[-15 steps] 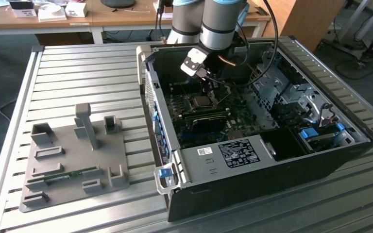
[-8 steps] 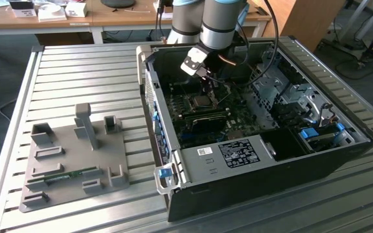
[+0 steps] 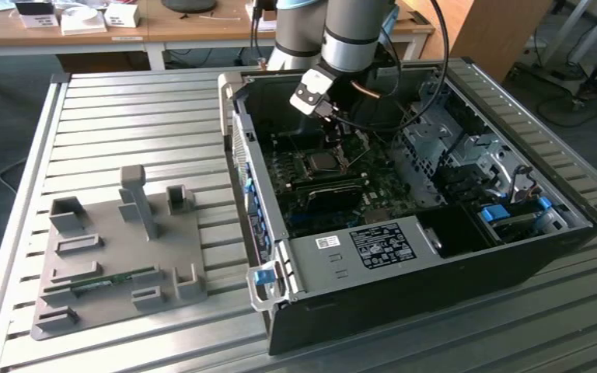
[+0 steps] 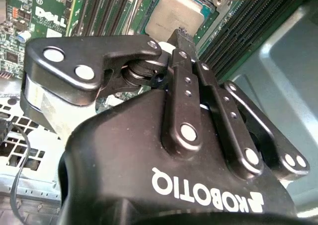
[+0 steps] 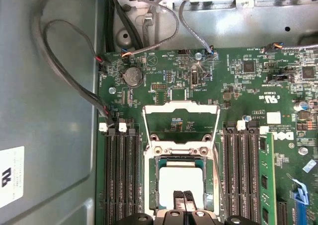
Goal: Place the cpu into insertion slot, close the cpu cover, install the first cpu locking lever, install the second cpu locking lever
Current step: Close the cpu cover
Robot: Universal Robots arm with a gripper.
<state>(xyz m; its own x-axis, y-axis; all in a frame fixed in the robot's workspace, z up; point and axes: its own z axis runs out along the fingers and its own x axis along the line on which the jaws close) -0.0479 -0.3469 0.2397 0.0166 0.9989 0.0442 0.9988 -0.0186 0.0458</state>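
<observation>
CPU (image 5: 181,183) is found lying flat in the insertion slot (image 5: 150,185), silver top upward, on the green motherboard (image 5: 238,81) inside the open computer case (image 3: 403,295). At the exterior view's left, a grey holder tray (image 3: 112,256) is set on the slatted desk (image 3: 122,116), and a green memory stick (image 3: 102,284) is held in one of its grooves. The case is laid on its side at the exterior view's right, with the motherboard lodged against its inner wall. In the first wrist view, the slot is flanked on both sides by long black memory slots (image 5: 121,175), and a green module (image 5: 266,175) is seated just beyond one bank. The CPU cover (image 5: 181,106) is swung open, well clear of the chip, and bare board is seen through its square window. The arm (image 3: 356,31) is angled down from above into the case, with the claw (image 5: 182,199) pointed at the slot. Its fingers (image 4: 181,36) are pressed together with nothing seen between them, and their tips are placed just over one edge of the CPU; whether the metal is touched cannot be told.
</observation>
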